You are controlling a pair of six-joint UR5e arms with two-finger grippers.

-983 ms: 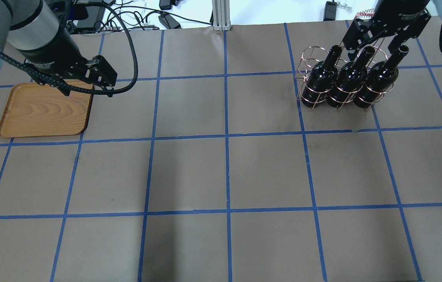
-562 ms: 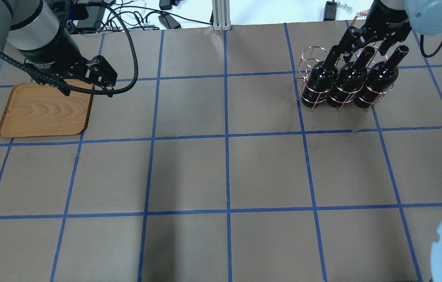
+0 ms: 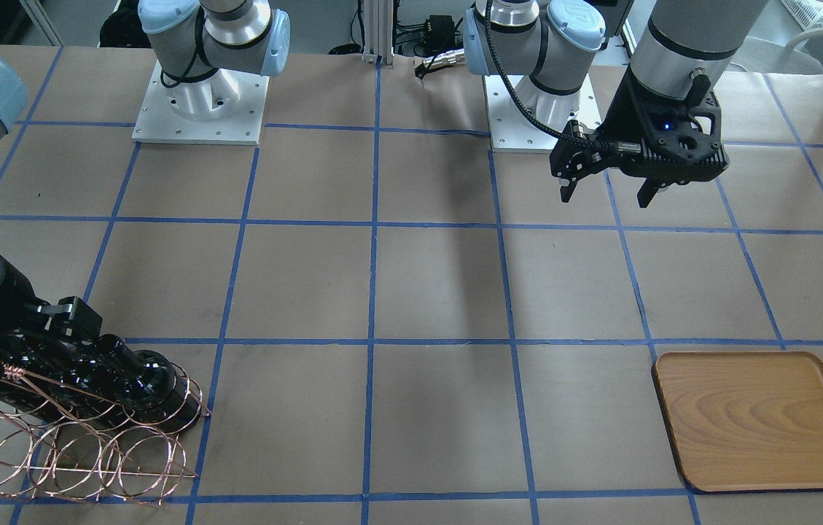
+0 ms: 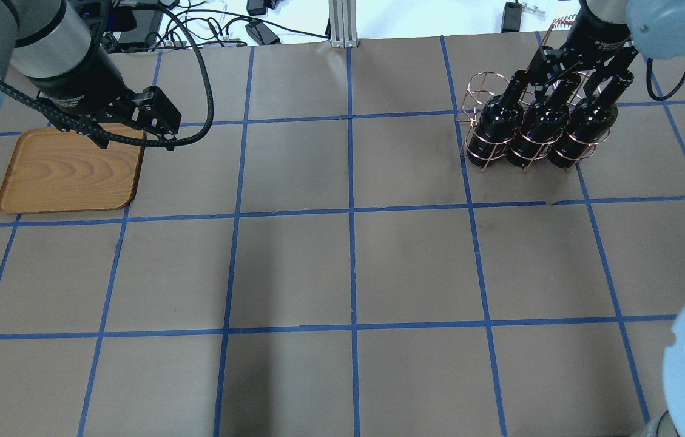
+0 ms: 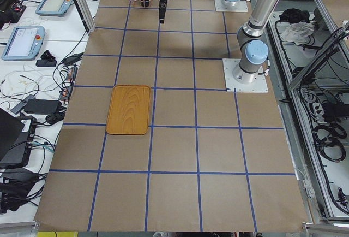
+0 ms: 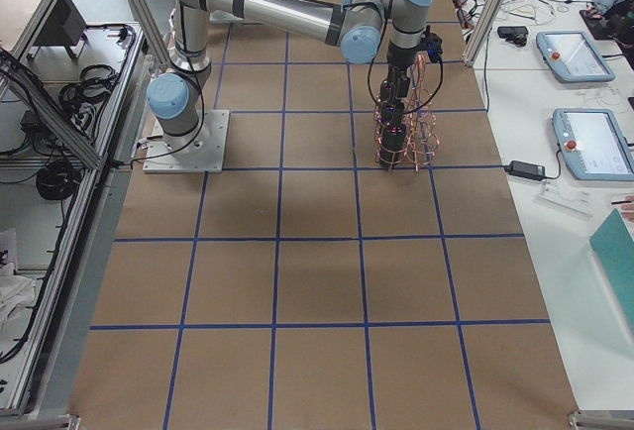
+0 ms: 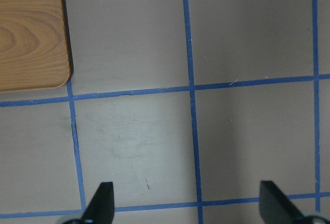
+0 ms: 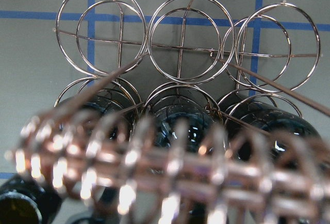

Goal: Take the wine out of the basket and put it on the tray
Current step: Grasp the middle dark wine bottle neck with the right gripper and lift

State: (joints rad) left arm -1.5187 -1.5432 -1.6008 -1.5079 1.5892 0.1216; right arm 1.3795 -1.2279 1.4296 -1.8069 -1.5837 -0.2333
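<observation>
Your desk (image 4: 348,267) is brown with a blue grid. Left hand (image 3: 606,197) is released near the tray (image 4: 69,170). Right hand (image 4: 570,74) is released astride the wine (image 4: 539,130).

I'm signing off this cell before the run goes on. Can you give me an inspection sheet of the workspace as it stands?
Surface: table covered in brown paper with a blue tape grid.
Job's things: three wine bottles upright in the basket, in its robot-side loops, the other loops empty; tray bare.
Clutter: nothing seen.
Grippers: left gripper open, held high off the tray's corner; right gripper open, astride the middle bottle at its neck.
Cables: left arm's cable loops free; loose leads beyond the far edge.
Surroundings: pendants on side benches.
</observation>
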